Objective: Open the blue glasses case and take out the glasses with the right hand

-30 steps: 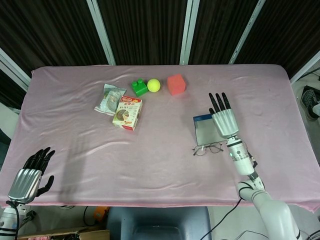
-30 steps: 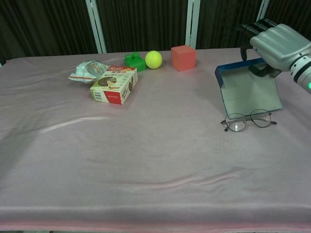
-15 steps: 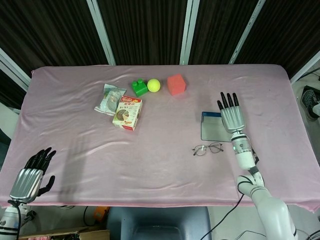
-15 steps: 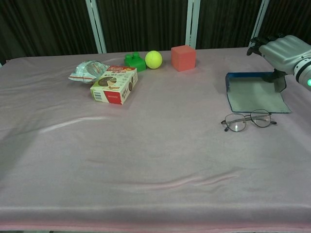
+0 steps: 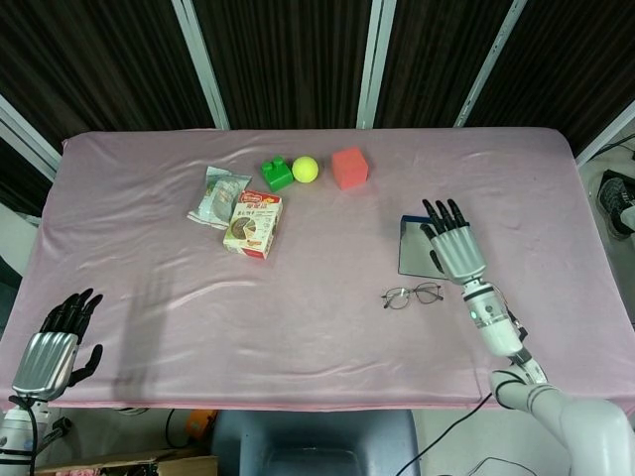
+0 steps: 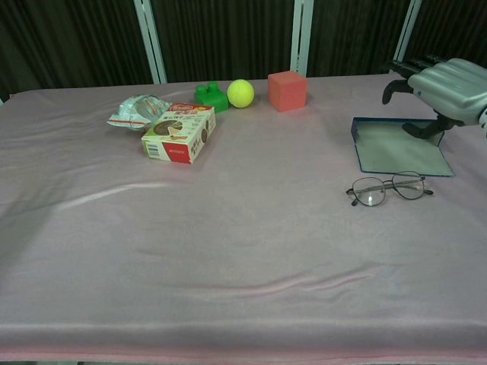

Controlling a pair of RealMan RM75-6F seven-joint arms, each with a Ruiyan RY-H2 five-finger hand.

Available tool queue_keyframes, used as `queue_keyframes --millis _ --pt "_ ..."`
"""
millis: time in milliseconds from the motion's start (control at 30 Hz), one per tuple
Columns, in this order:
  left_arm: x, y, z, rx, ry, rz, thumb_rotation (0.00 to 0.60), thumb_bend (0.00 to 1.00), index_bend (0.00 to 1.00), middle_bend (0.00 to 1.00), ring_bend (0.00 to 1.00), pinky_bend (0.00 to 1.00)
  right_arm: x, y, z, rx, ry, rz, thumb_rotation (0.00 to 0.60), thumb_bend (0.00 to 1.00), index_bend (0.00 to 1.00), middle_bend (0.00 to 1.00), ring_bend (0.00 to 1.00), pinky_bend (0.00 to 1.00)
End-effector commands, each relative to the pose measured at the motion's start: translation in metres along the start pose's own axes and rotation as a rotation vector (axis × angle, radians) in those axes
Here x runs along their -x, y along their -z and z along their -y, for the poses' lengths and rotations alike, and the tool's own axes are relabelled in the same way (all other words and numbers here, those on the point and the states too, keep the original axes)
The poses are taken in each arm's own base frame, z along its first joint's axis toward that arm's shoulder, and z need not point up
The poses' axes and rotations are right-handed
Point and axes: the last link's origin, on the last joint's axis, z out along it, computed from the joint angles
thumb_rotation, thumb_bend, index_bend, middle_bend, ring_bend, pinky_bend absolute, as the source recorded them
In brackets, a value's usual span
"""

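Chest view: glasses (image 6: 392, 188) lie on cloth just near of the flat blue glasses case (image 6: 399, 148). My right hand (image 6: 439, 82) hovers over the case, fingers apart, empty. Frames look thin, fragile; pinch at bridge.

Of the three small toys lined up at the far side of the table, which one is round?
The yellow-green ball, in the middle. The green block to its left has studs on top, and the red cube to its right is flat-sided.

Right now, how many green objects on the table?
2. A green block at the far edge, left of the red cube, and a yellow-green ball touching or almost touching the block's right side. None seem hidden.
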Motion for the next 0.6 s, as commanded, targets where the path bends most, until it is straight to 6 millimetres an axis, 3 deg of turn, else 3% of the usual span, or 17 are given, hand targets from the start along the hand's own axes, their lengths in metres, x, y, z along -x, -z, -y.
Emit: queue_keyframes --millis 33,167,600 --pt "0.0 0.001 -0.001 0.004 0.0 0.002 0.6 0.42 0.0 0.0 0.0 0.14 -0.01 0.044 -0.002 -0.116 -0.04 0.046 0.6 0.51 0.55 0.04 0.02 0.0" --pt "0.001 0.002 -0.002 0.008 -0.009 0.003 0.6 0.42 0.0 0.0 0.0 0.14 -0.008 0.052 0.004 -0.12 -0.099 0.118 0.6 0.51 0.57 0.04 0.0 0.0" --pt "0.0 0.003 -0.002 0.011 -0.002 0.0 0.6 0.42 0.0 0.0 0.0 0.14 0.018 0.048 0.021 -0.135 -0.099 0.203 0.6 0.52 0.6 0.04 0.0 0.0"
